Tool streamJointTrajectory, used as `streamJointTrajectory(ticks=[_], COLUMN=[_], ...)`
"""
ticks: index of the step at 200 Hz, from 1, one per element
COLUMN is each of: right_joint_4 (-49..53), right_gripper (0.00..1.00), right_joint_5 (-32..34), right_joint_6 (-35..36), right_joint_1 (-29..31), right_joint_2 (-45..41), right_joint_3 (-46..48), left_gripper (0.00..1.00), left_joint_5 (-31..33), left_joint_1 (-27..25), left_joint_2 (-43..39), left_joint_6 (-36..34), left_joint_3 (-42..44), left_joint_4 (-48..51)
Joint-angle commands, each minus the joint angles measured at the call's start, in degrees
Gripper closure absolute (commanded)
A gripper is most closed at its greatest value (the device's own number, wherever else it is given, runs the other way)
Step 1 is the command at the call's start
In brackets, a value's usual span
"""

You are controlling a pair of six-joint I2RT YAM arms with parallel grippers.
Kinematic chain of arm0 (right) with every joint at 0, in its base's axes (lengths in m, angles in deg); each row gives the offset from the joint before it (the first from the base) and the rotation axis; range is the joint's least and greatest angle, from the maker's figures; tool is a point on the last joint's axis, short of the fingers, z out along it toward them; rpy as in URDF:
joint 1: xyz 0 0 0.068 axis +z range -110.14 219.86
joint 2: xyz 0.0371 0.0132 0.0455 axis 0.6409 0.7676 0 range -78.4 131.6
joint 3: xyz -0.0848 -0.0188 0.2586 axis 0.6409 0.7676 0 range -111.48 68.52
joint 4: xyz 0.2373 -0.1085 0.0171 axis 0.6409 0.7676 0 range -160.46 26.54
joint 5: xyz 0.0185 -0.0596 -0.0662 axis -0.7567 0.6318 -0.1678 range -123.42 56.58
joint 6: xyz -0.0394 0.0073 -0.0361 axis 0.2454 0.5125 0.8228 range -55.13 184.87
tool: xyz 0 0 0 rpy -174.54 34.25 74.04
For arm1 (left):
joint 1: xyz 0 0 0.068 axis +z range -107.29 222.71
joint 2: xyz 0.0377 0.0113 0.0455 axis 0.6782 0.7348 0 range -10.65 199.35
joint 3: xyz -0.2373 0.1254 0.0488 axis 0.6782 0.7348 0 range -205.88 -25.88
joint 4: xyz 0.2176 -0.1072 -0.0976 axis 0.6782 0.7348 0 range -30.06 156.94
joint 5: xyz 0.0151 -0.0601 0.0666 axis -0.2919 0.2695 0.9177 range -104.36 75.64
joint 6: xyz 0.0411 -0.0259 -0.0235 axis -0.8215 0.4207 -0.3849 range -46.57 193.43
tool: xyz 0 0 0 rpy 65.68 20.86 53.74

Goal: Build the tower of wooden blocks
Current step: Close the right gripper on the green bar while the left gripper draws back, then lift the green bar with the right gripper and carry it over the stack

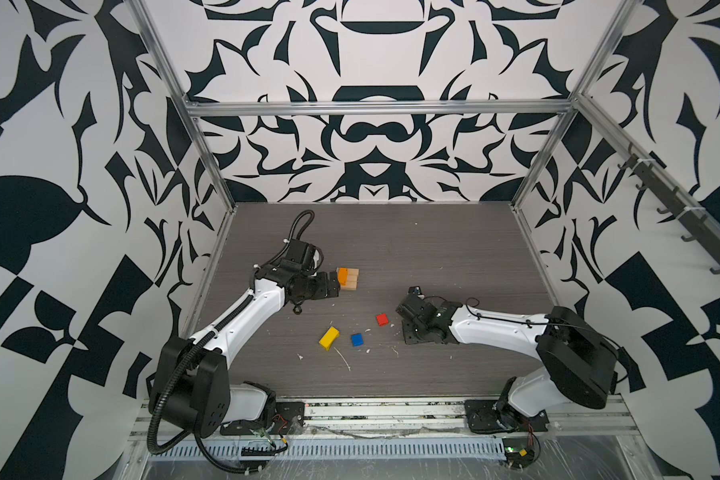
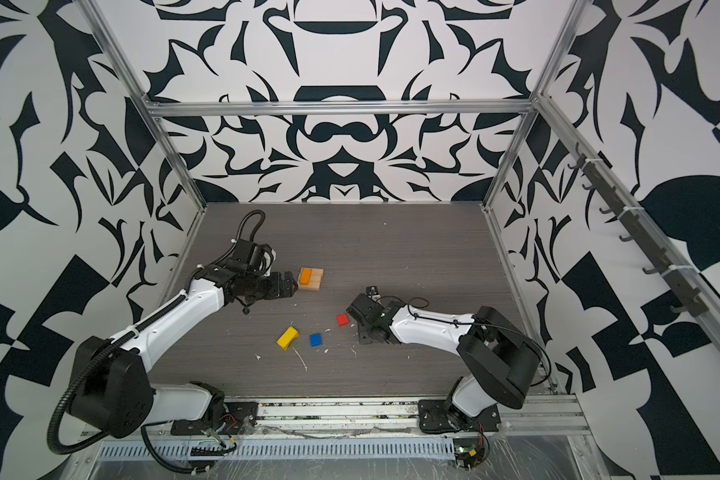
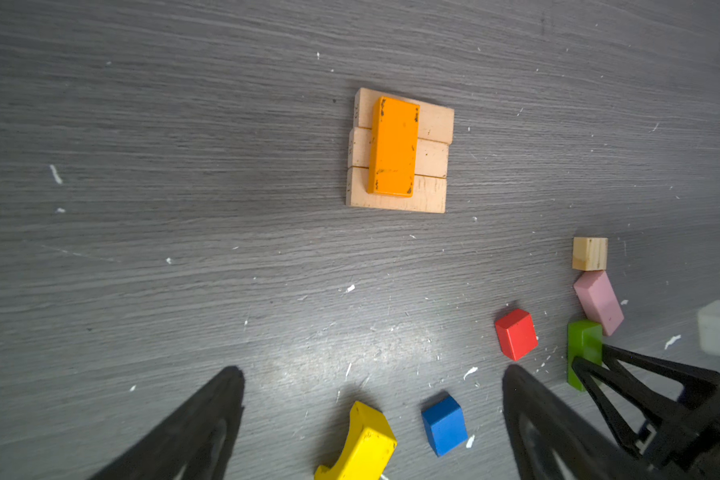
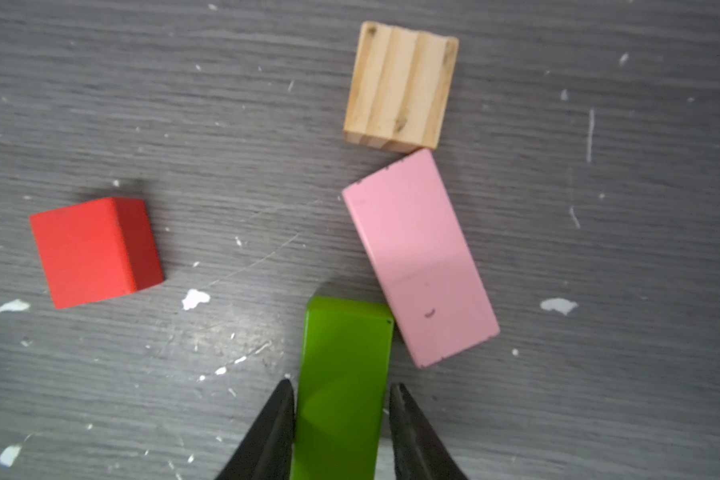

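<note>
Reaching from its base at the near left edge, the left arm slants toward the far side, its wrist turned so that the left tool (image 1: 333, 283) points right and sits just left of the tower (image 1: 348, 279). Its jaws stand wide apart with nothing between them, as the left wrist view shows (image 3: 373, 370).

The tower is at its first stage: three tan planks (image 3: 433, 124) lie side by side on the table (image 1: 433, 249), with an orange block (image 3: 393, 145) flat across them, toward one end.

The right arm stretches left from its base at the near right edge, forearm low and wrist bent down over the loose blocks. The right tool (image 4: 341, 384) is closing its jaws on both long sides of the green block (image 4: 344, 345), which lies flat on the table.

A pink block (image 4: 420, 257) abuts the free end of the green block, and a tan cube (image 4: 400, 87) touches the pink block's other end. In both top views the right wrist hides these three.

A red cube (image 1: 382, 319) sits just left of the right wrist. Nearer and farther left lie a blue cube (image 1: 357, 339) and a yellow arch block (image 1: 329, 338), apart from each other.
</note>
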Motion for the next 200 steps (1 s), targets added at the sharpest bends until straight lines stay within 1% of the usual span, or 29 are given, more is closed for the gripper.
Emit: streamJointTrajectory(ticks=[1, 40, 88, 115, 159, 167, 169, 172, 200], right_joint_4=[-0.05, 0.77, 1.1, 0.94, -2.45, -3.27, -3.34, -3.36, -4.81], right_gripper=[0.58, 0.61, 0.73, 0.76, 0.76, 0.77, 0.76, 0.76, 0.79], right_joint_5=[2.65, 3.02, 4.22, 4.05, 0.44, 0.2, -1.42, -2.07, -2.92], right_joint_6=[-1.26, -1.46, -1.5, -1.04, -0.15, 0.16, 0.25, 0.5, 2.22], right_joint_1=[0.28, 0.36, 0.36, 0.29, 0.32, 0.31, 0.35, 0.37, 0.36], right_joint_2=[0.48, 2.7, 1.17, 0.05, -0.89, -0.49, -0.39, -0.14, 3.27], right_joint_3=[-1.9, -3.1, -3.43, -4.23, -7.84, -8.98, -9.34, -9.9, -14.71], left_gripper=[0.0, 0.0, 0.01, 0.0, 0.0, 0.0, 0.0, 0.01, 0.01], left_joint_5=[-0.92, -2.71, -4.2, -6.66, -8.59, -9.18, -9.36, -9.6, -10.36], left_joint_1=[0.39, 0.71, 1.95, 2.79, 3.2, 3.43, 3.46, 3.55, 4.17], left_joint_2=[-0.51, 0.59, 0.64, 1.09, 1.69, 2.01, 2.12, 2.27, 3.68], left_joint_6=[-0.1, -0.24, -0.15, 0.22, 2.17, 2.58, 2.69, 2.81, 2.54], left_joint_3=[0.91, 0.3, 0.94, 0.97, 1.35, 1.18, 1.06, 0.94, -0.46], left_joint_4=[-0.28, -0.77, -2.6, -3.17, -5.46, -5.74, -5.78, -5.87, -6.18])
